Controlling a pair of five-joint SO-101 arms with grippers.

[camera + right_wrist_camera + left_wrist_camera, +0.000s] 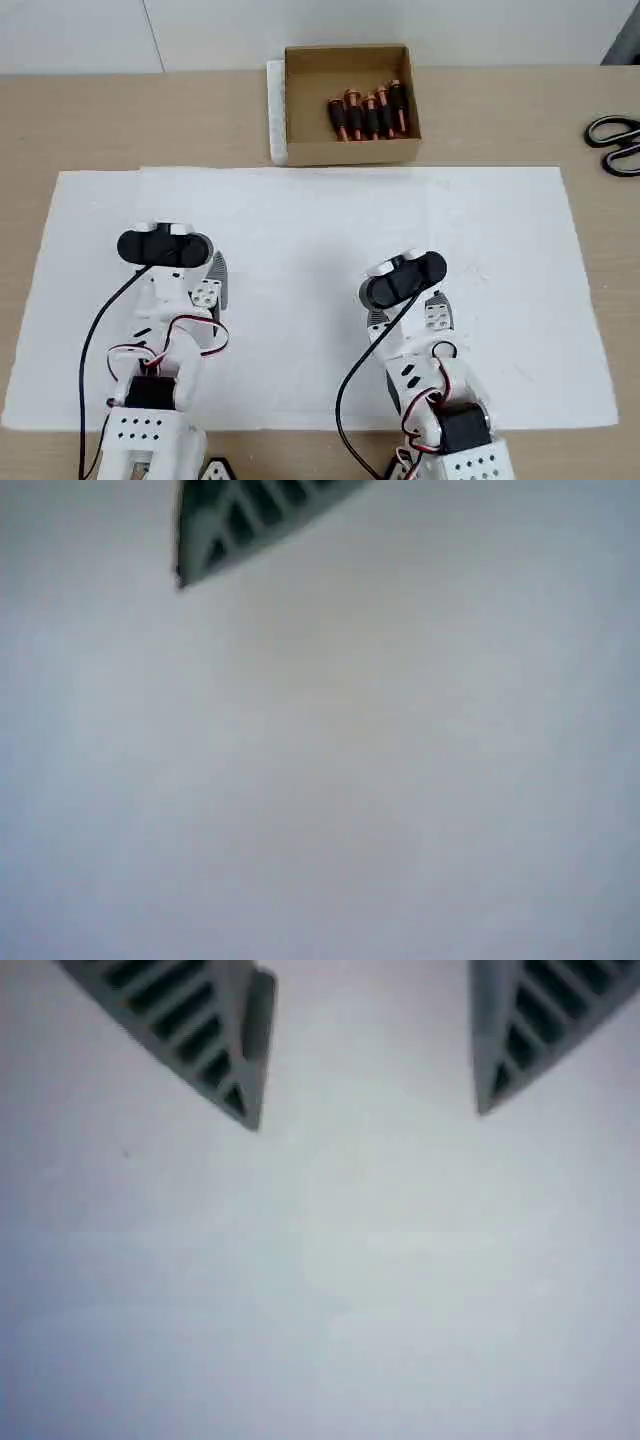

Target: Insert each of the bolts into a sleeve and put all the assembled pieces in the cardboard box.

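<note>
The cardboard box [300, 100] stands at the back of the table, just past the white sheet. Several assembled pieces [370, 112], copper-coloured bolts in dark sleeves, lie side by side in its right half. My left gripper [216, 280] rests low over the sheet at the front left, far from the box. In the left wrist view it [365, 1110] is open, its two grey ribbed fingertips [235, 1090] well apart with bare white sheet between them. My right gripper [437, 300] sits low over the sheet at the front right, also far from the box.
A white sheet [300, 220] covers most of the wooden table [80, 120]. Black-handled scissors [615, 143] lie at the right edge of the table. Both arm bases stand at the front edge, with black cables looping beside them.
</note>
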